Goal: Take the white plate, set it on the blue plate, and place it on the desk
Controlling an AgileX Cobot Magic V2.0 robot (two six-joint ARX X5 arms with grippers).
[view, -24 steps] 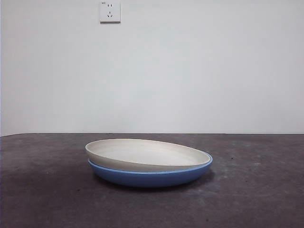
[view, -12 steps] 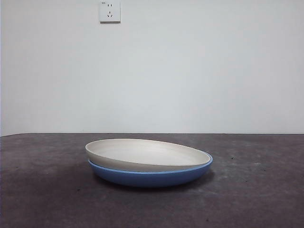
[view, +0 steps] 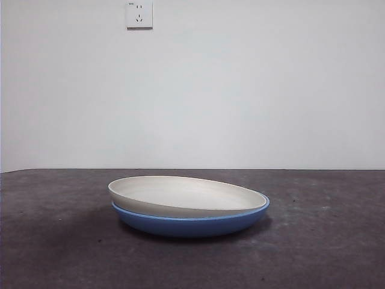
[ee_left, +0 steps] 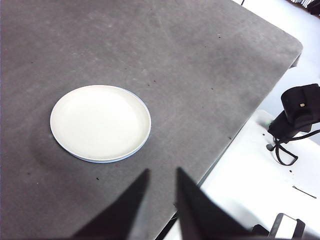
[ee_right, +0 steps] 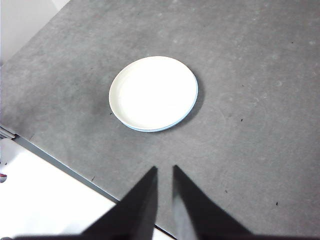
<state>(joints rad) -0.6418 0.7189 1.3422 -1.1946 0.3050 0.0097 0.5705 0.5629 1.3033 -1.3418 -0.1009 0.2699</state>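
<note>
My left gripper (ee_left: 160,175) hangs high over the near edge of the bench (ee_left: 200,60), fingers (ee_left: 137,192) released with a narrow gap between them, grasping nothing. My right gripper (ee_right: 164,172) hangs likewise well above the bench edge on its side, fingers (ee_right: 145,192) parted by a slim gap, empty. Both are well apart from the plates. White plate (view: 186,195) sits nested in the blue plate (view: 192,224), both open side up; round, so no long axis to note. From the front view the white plate is seated crooked: its rim rides high on that view's left and dips to meet the blue rim on the right. White plate is matte cream, shallow, nothing in it. Blue plate is glossy, low-walled, and holds only the white plate; from the wrist views just a thin blue crescent of its rim shows. Bench top is dark grey, mottled, stone-like, matte. A wall socket (view: 139,15) sits on the white wall behind.
</note>
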